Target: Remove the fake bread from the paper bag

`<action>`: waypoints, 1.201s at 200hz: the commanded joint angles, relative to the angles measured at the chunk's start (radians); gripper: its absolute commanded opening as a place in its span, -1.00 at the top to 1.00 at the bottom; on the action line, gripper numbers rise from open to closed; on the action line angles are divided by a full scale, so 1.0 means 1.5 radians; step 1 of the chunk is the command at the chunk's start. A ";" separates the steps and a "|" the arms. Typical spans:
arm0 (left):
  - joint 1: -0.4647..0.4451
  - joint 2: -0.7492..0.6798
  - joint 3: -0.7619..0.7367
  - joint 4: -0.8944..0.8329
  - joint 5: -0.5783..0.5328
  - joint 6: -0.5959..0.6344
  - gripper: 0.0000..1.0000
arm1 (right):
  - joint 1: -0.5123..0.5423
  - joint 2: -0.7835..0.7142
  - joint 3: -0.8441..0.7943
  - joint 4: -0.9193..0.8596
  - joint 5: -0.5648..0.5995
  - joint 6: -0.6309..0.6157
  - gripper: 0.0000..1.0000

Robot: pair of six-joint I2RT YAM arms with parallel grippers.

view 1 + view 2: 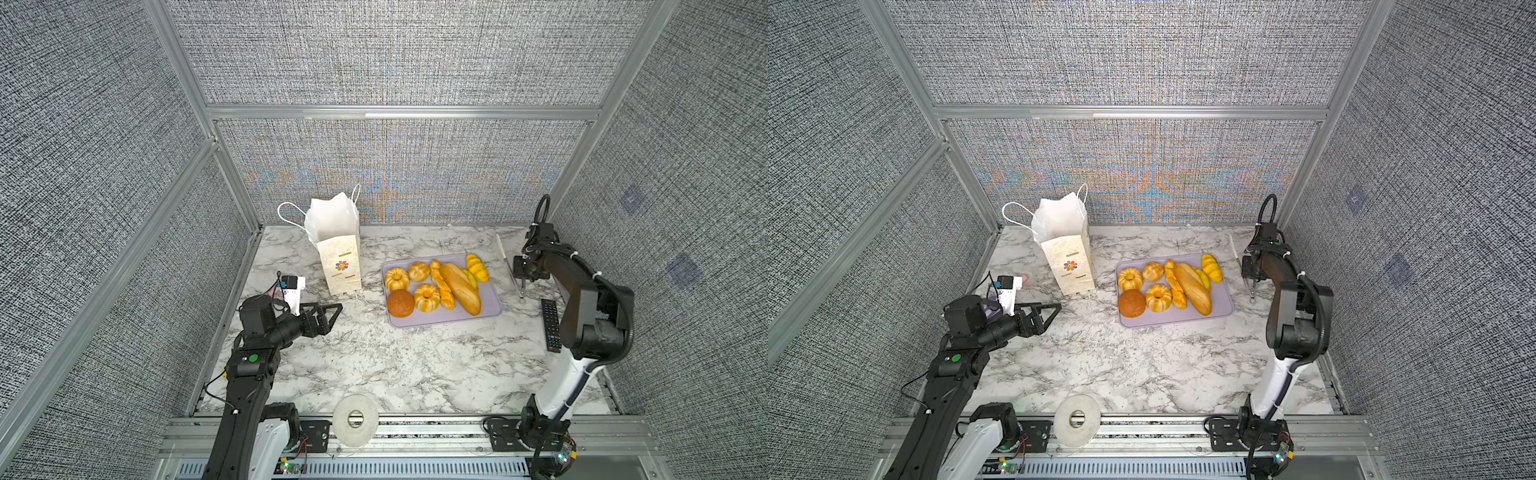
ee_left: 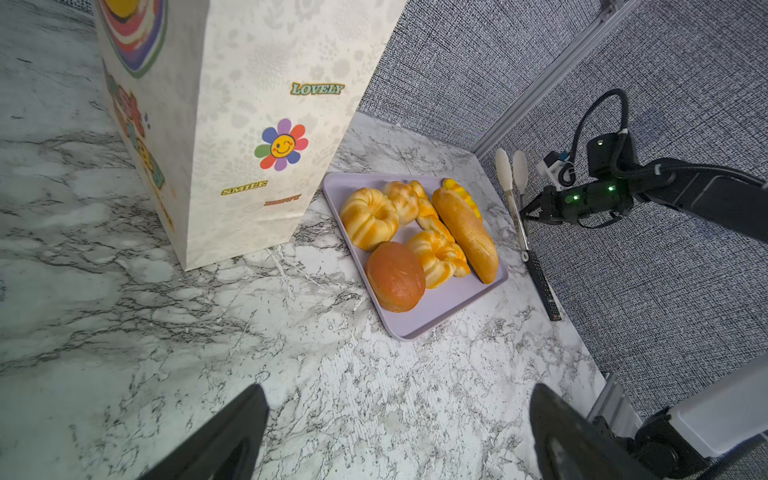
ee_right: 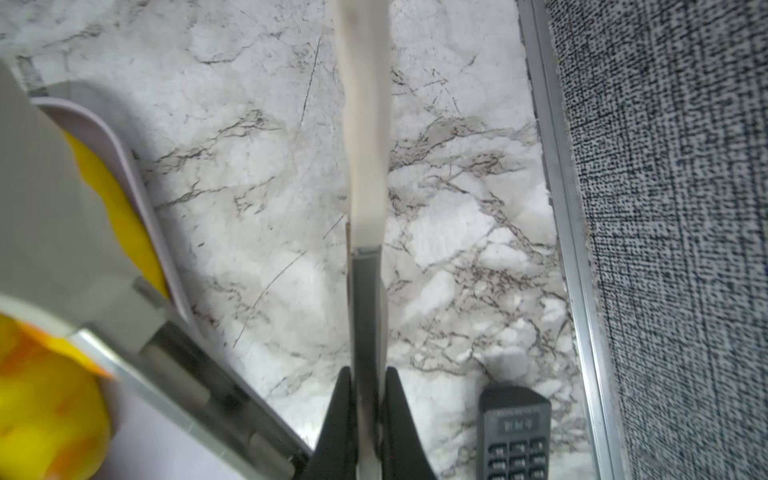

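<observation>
— Left wrist view first: left gripper (image 2: 399, 388) hovering over the marble surface (image 2: 124, 353), jaws spread wide, nothing between them.

— And the paper bag (image 2: 249, 124)?

— Stands upright just ahead of those jaws, a little off to one side, narrow flower-print face turned toward them. Not touching them. Mouth open at the top in both top views.

— Fake bread (image 2: 465, 232)?

— Out on a lilac tray (image 2: 415, 328), farther ahead of the left jaws than the bag and just beside it, with a strip of bare surface between. Ring buns, a brown round bun, a twisted stick and a long loaf packed close together. Yellow striped rolls at the end nearest the right jaws.

— Right gripper (image 3: 368, 415)?

— Pinched narrow on one metal arm of a pair of white-tipped tongs (image 3: 365, 124). Second arm blurred and close to the lens in the right wrist view. Sits just off the tray's edge, apart from the bread, in both top views. Cannot tell whether the hinge end of the tongs rests on the surface.

— Anything else near those jaws?

— Black remote control (image 3: 515, 432), flat on the surface right beside them, on the side away from the tray. Roll of white tape (image 1: 355, 419) at the front edge, well behind both sets of jaws, between the two arm bases.
</observation>
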State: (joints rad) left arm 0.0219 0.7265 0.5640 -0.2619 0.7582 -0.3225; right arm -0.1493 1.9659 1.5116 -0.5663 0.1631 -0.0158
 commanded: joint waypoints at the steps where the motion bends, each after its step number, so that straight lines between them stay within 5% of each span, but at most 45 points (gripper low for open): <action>1: 0.001 0.001 -0.002 0.012 -0.006 0.003 -0.99 | 0.000 0.055 0.057 -0.009 0.017 -0.016 0.41; 45: 0.000 0.007 -0.001 0.005 -0.022 0.004 -0.99 | -0.002 0.120 0.151 -0.060 0.009 0.009 -0.02; 59: 0.000 0.008 0.000 0.004 -0.031 0.003 -0.99 | -0.002 0.111 0.159 -0.075 0.015 0.033 -0.93; 62: 0.000 0.007 0.000 0.004 -0.036 0.003 -0.99 | -0.002 0.105 0.159 -0.077 0.015 0.038 -0.98; 115: 0.000 -0.062 -0.012 0.010 -0.174 -0.002 -0.99 | 0.006 -0.146 -0.053 0.042 -0.018 0.109 -0.98; 182: 0.000 -0.105 -0.060 0.083 -0.287 0.003 -0.98 | 0.068 -0.657 -0.667 0.630 -0.077 0.102 -0.99; 204: 0.001 -0.134 -0.076 0.088 -0.304 0.022 -0.99 | 0.068 -0.679 -0.791 0.749 -0.092 0.089 -0.98; 240: -0.019 -0.188 -0.109 0.117 -0.299 0.046 -0.99 | 0.068 -0.545 -0.863 0.883 -0.064 0.066 -0.98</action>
State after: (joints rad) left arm 0.0059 0.4870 0.4282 -0.1585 0.3195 -0.2890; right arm -0.0467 1.0443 0.2710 0.4664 0.0494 0.1085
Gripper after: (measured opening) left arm 0.993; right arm 0.992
